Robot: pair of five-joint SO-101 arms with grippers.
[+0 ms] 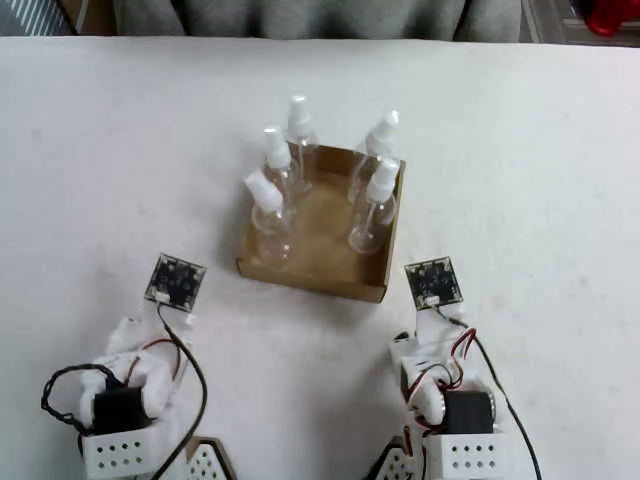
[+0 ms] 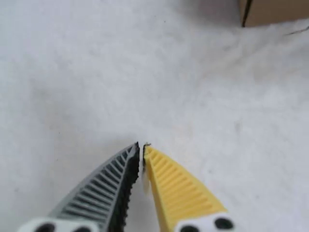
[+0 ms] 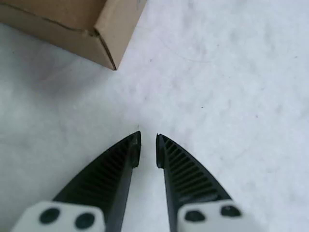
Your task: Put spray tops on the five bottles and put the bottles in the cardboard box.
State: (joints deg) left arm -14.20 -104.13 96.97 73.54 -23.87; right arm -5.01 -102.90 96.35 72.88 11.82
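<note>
Five topped bottles [image 1: 272, 215] stand in the box [image 1: 310, 279], so the task seems finished. Left jaws pressed together, right jaws barely spread; next, just rest.

Cardboard box [image 1: 312, 279] sits mid-table [image 1: 100, 150]. Five bottles [image 1: 271, 216] stand upright inside it: three along its left side, front to back, and two along its right side. Left gripper [image 2: 142, 147] is over the table, near-left of the box. Right gripper [image 3: 148, 140] is near-right. Neither touches the box.
</note>
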